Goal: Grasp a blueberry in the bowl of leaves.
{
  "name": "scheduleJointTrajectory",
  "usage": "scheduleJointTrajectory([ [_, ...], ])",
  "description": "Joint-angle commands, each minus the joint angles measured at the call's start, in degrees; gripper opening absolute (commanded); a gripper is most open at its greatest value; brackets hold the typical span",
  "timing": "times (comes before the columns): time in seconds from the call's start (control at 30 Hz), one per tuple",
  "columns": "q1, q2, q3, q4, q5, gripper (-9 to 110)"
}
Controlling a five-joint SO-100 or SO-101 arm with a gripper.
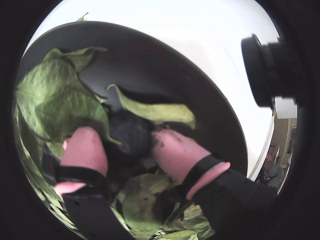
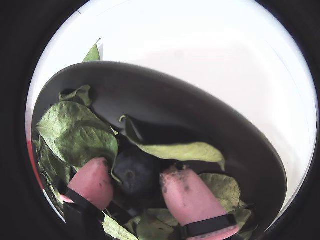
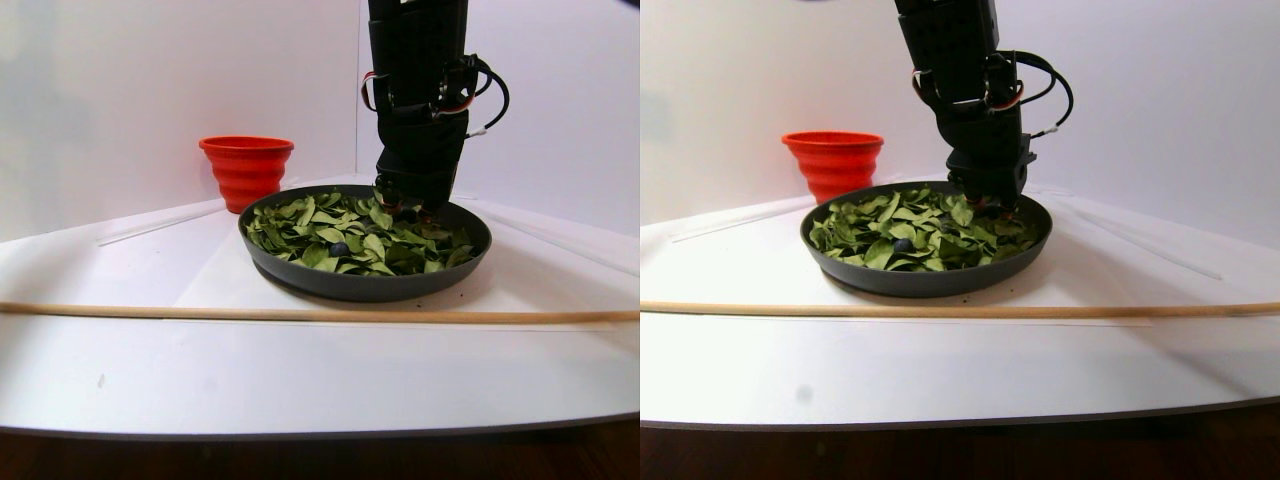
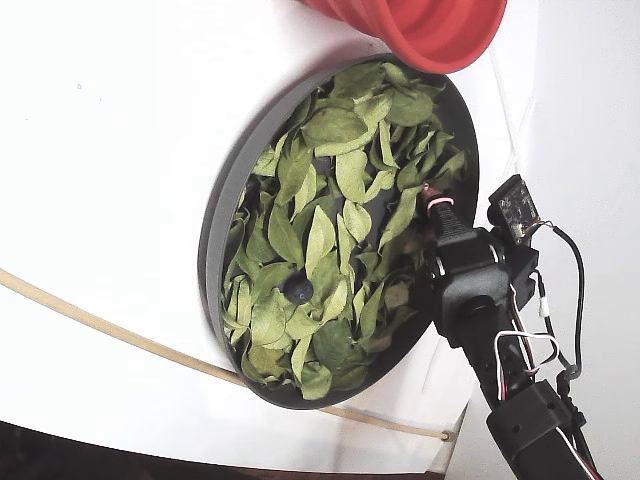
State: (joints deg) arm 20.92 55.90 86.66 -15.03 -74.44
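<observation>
White tabletop and pale walls surround my workspace, with a thin wooden rod point(image 3: 300, 313) lying across the front and a red ribbed cup point(image 3: 246, 170) near the back left corner in the stereo pair view. Between them sits the wide, shallow, dark grey bowl point(image 3: 300, 275), heaped with small oval green leaves point(image 4: 320, 240).

My two-finger gripper with pink rubbery fingertips point(image 2: 137, 187) is down inside the bowl, close to its far rim as the stereo pair shows it. In both wrist views the pink pads point(image 1: 85, 150) sit on either side of a round, dark blue blueberry point(image 2: 135, 172), near-touching or just touching its flanks; I can't tell whether they are squeezing it yet. A long curled leaf point(image 2: 180, 149) lies just behind the berry, and another leaf edges in between the berry and the left pad.

I'd judge this berry light, small, smooth-skinned and soft: easy to squash, and apt to roll or pop out if pinched off-centre. I'd close gently across its widest middle, pads level. The loose leaves are feather-light and could get pinched along or cushion the grip.

A second dark berry point(image 4: 298, 290) shows among the leaves nearer the bowl's front edge, well apart from my gripper
</observation>
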Motion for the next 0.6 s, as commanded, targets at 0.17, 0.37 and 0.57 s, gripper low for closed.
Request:
scheduleJointTrajectory([
  [0.17, 0.7, -0.2, -1.2, 0.2, 0.2, 16],
  [0.37, 0.4, 1.2, -1.2, 0.2, 0.0, 15],
  [0.57, 0.2, 3.0, -1.3, 0.2, -0.1, 15],
])
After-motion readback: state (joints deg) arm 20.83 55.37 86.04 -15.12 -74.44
